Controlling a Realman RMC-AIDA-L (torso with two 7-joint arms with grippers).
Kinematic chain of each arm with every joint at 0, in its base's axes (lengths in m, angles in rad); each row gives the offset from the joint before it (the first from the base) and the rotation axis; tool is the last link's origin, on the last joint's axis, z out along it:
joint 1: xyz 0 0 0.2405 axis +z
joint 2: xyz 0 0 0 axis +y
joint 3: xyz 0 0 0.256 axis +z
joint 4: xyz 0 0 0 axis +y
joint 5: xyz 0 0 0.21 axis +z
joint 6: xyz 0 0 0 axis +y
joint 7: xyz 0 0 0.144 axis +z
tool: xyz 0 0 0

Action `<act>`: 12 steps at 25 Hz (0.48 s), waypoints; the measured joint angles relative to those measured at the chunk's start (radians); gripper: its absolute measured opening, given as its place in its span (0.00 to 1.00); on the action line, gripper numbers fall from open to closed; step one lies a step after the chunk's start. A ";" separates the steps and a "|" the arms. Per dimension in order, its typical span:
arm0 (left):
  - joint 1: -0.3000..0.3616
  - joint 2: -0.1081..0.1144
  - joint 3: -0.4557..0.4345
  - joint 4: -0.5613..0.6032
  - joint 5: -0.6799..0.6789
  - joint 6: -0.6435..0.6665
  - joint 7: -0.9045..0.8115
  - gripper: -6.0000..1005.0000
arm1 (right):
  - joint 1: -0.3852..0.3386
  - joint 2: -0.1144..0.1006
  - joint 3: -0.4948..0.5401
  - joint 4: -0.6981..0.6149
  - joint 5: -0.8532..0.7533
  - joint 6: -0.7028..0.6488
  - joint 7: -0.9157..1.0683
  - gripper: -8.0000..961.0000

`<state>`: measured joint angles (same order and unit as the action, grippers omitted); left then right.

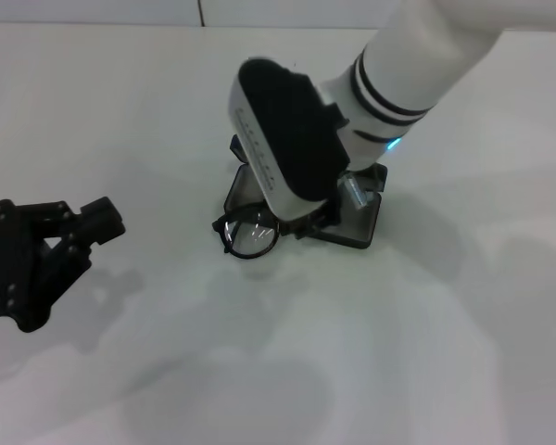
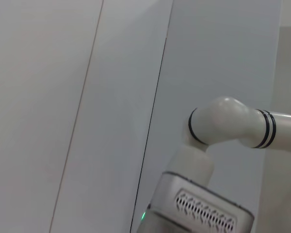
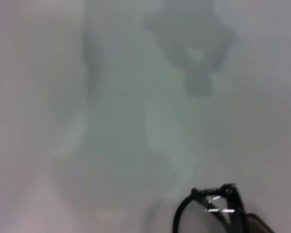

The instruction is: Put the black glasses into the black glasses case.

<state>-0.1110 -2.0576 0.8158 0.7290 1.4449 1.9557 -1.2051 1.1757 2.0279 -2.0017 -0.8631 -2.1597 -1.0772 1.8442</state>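
the black glasses (image 1: 250,234) are seen partly on the white table (image 1: 426,352), at the near left corner of the black glasses case (image 1: 360,222), with one round lens showing clear of the case and the rest hidden under the right arm. the right gripper (image 1: 308,222) is lowered directly over the glasses and the case, its wrist housing covering most of both; whether its fingers are spread or closed on anything cannot be told, since they are hidden. in the right wrist view one lens rim of the glasses (image 3: 218,208) is seen at the edge, with bare table beyond it. the case lies open and flat on the table, only its dark edges showing around the arm. the left gripper (image 1: 74,236) is held well apart to the left, high over the table, grasping nothing, its fingers closed together. one pair of glasses and one case are counted, and two grippers are in view.
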 joint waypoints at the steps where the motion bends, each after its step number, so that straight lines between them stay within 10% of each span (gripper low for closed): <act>1: 0.000 0.003 0.000 0.001 0.000 0.000 -0.001 0.08 | -0.014 0.000 0.019 -0.025 -0.013 -0.014 0.013 0.47; 12: -0.007 0.042 -0.022 0.011 0.000 0.005 -0.047 0.08 | -0.342 -0.001 0.226 -0.550 -0.122 -0.242 0.220 0.47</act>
<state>-0.1177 -2.0153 0.7934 0.7403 1.4452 1.9604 -1.2524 0.8340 2.0271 -1.7758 -1.4129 -2.2818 -1.3196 2.0642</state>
